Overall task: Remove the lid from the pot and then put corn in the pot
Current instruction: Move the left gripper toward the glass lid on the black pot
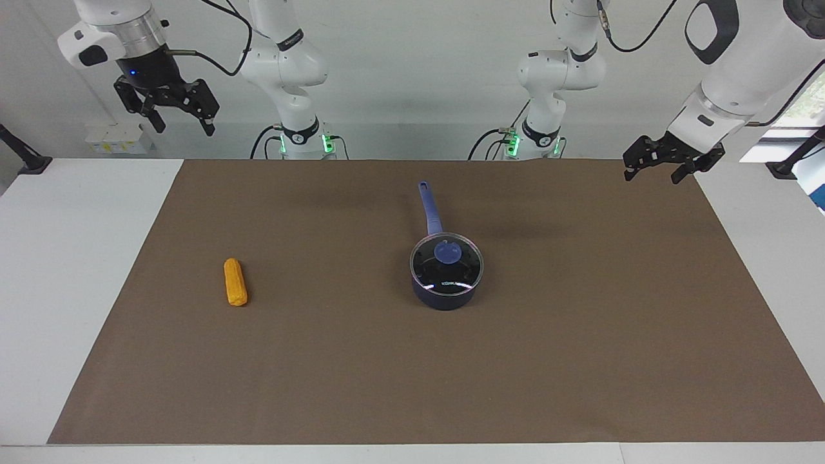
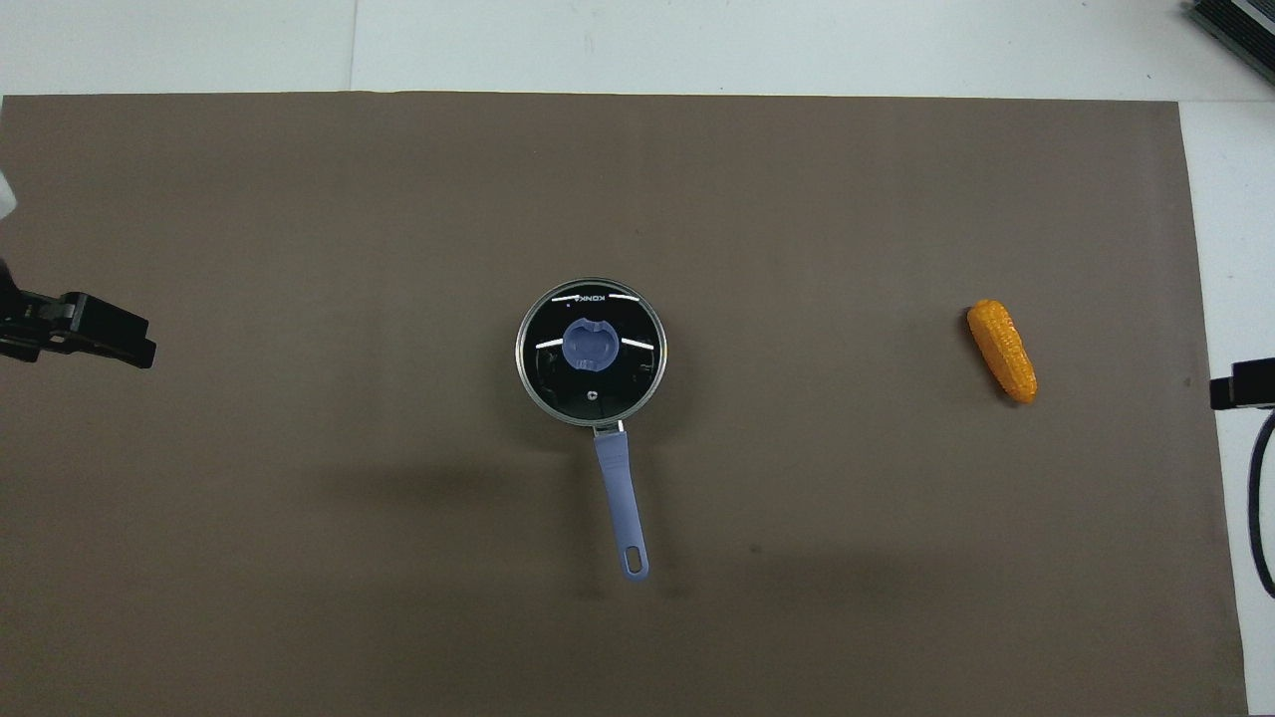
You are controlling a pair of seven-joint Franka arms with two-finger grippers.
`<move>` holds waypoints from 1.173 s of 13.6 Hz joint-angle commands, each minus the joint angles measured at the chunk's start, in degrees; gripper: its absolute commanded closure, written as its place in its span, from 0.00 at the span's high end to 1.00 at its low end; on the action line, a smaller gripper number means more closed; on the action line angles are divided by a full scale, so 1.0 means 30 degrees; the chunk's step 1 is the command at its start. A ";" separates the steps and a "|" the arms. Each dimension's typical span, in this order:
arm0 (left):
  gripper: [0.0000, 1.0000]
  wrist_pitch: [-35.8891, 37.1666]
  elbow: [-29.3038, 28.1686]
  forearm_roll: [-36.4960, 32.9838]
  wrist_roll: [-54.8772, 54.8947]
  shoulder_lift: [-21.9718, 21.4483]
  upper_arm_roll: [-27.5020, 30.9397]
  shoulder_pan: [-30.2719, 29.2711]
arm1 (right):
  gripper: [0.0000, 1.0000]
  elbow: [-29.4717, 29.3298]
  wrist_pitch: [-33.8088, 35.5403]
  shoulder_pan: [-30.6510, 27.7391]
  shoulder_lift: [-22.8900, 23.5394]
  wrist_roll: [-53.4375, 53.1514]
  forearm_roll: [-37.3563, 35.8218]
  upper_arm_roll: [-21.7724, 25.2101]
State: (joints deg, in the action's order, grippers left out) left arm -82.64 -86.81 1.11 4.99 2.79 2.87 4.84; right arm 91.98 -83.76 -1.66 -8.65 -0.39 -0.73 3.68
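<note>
The dark blue pot (image 1: 445,299) stands in the middle of the brown mat, its long handle (image 2: 620,493) pointing toward the robots. The glass lid (image 1: 428,265) with a blue knob (image 2: 591,345) sits on the pot. The orange-yellow corn (image 1: 235,282) lies on the mat toward the right arm's end, also in the overhead view (image 2: 1003,351). My right gripper (image 1: 184,127) hangs open and empty, high above the table's edge at its own end. My left gripper (image 1: 651,177) is open and empty over the mat's edge at the left arm's end.
The brown mat (image 1: 580,361) covers most of the white table (image 1: 71,270). Black clamp mounts (image 1: 26,158) stand at both ends of the table near the robots.
</note>
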 commanded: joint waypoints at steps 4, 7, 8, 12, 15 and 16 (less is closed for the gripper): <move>1.00 0.0243 0.0080 -0.0138 0.0211 -0.0081 -0.0108 -0.0121 | 1.00 -0.0044 -0.0383 0.0027 -0.0016 -0.0016 0.0184 -0.0025; 1.00 0.0214 -0.0007 -0.0108 0.0123 -0.0111 -0.0108 0.0083 | 1.00 -0.0044 -0.0439 0.1748 -0.0016 -0.0044 0.0126 0.1110; 1.00 0.0213 -0.0008 -0.0108 0.0123 -0.0111 -0.0166 0.0201 | 1.00 -0.0044 -0.0499 0.1988 0.0013 0.0013 0.0096 0.1582; 1.00 0.0126 -0.0154 -0.0137 0.0006 -0.0082 -0.0489 0.1135 | 1.00 -0.0015 -0.0354 0.1844 -0.0016 0.0014 0.0183 0.1557; 1.00 -0.0517 -0.0622 -0.0137 -0.1219 -0.0052 -0.0518 0.2483 | 1.00 0.0014 -0.0353 0.1375 -0.0016 0.0043 0.0213 0.1295; 1.00 -0.0780 -0.0652 -0.0108 -0.1688 0.0006 -0.0518 0.3009 | 1.00 0.0014 -0.0353 0.1375 -0.0045 0.0014 0.0213 0.1235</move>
State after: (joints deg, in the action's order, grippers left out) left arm -83.10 -87.47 1.15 2.42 3.12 0.72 10.91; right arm 91.89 -84.35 3.35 -8.60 -0.39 -0.67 8.10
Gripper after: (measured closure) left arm 0.000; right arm 0.000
